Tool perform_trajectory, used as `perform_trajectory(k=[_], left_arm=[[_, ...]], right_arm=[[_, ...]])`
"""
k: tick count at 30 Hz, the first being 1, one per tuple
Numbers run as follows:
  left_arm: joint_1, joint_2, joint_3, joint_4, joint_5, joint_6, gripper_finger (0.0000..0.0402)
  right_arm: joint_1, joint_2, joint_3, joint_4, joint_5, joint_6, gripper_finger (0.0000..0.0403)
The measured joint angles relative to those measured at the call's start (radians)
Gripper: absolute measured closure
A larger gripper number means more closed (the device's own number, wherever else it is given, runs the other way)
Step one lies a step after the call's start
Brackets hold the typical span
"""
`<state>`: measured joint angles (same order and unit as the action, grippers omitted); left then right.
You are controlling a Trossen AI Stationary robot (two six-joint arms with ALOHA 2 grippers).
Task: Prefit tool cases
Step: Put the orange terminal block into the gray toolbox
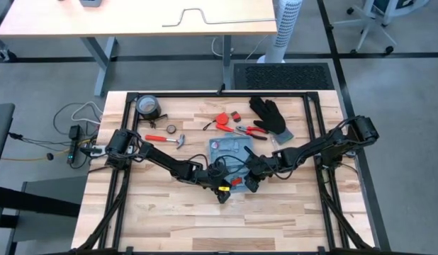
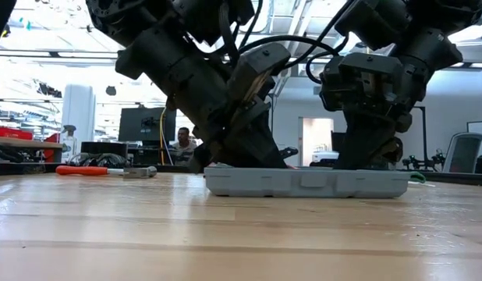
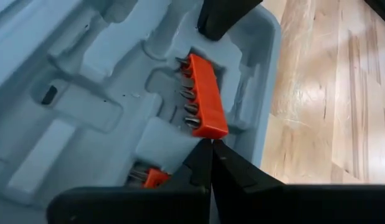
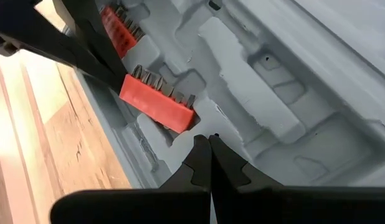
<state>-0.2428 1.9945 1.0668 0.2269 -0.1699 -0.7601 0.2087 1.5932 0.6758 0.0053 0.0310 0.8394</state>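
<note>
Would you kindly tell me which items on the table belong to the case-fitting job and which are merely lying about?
Job in hand:
tool case
orange bit holder
left gripper
right gripper

Lying about:
black glove
tape roll
hammer
pliers

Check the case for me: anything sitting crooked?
Yes: one orange bit holder lies slanted across its slot in the case, one end raised, not seated. The other holder looks seated.

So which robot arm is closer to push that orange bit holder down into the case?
Probably the left. Its hand, fingers shut, sits right at the end of the orange bit holder in the tool case. The right hand is close too, but beside it.
</note>
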Motion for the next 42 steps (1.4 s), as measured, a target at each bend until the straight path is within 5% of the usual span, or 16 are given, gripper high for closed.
perform_trajectory(k=[35,42], left_arm=[[0.015,-0.043,0.001,-0.088,-0.018,0.015,0.0401],[0.012,-0.051,0.001,-0.124,-0.018,0.024,0.0401]], right_arm=[[0.032,0.059,0.002,0.097,-0.017,0.038,0.0403],[0.031,-0.046,-0.003,-0.007,0.028,0.051,0.0403]])
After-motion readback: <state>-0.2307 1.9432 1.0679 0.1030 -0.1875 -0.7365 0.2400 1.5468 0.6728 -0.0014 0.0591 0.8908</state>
